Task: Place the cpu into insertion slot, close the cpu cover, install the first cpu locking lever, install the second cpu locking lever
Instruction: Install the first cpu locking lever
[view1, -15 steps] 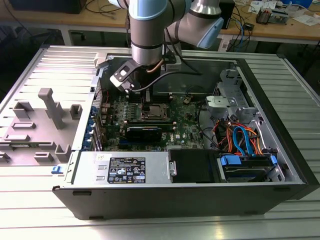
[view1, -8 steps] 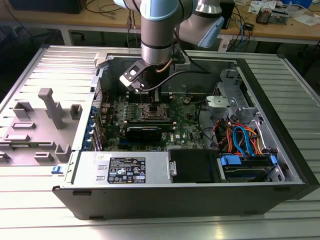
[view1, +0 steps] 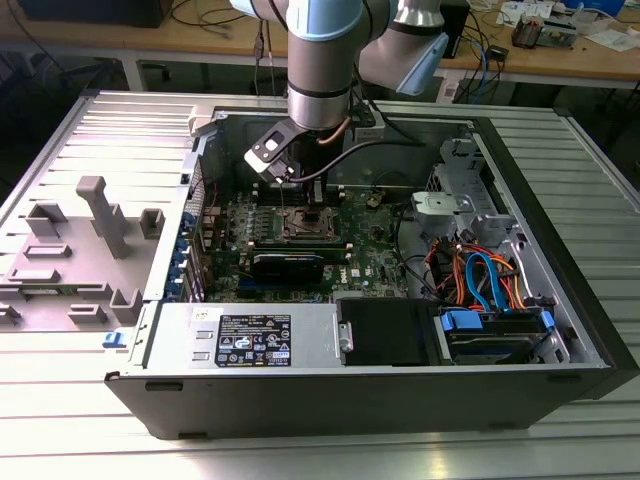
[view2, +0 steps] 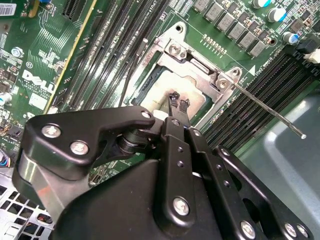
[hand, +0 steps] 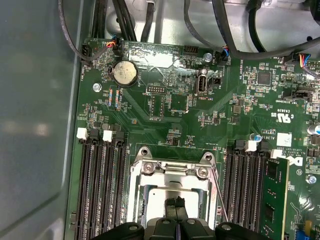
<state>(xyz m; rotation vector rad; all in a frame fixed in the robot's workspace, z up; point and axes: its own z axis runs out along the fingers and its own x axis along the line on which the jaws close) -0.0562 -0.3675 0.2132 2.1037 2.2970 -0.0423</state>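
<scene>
The insertion slot (view1: 303, 226) sits mid-motherboard inside the open computer case. The cpu (view2: 160, 95) lies in it, its dull silver-tan top showing through the cut-out of the cpu cover (hand: 170, 172), which lies flat over it. My gripper (view2: 177, 102) hangs straight above the chip with its black fingertips (hand: 171, 204) pressed together just over or on the metal top, holding nothing. One thin locking lever (view2: 270, 110) sticks out free over the memory slots. The other lever (view2: 134, 70) runs along the opposite side of the socket.
Long black memory slots (hand: 100, 185) flank the socket on both sides, one holding a green memory stick (hand: 277, 195). Cables (hand: 125, 20) hang past the board's edge. The case wall (hand: 35, 125) stands close beside the board. A power supply (view1: 250, 340) and drive cage (view1: 490, 330) fill the near side.
</scene>
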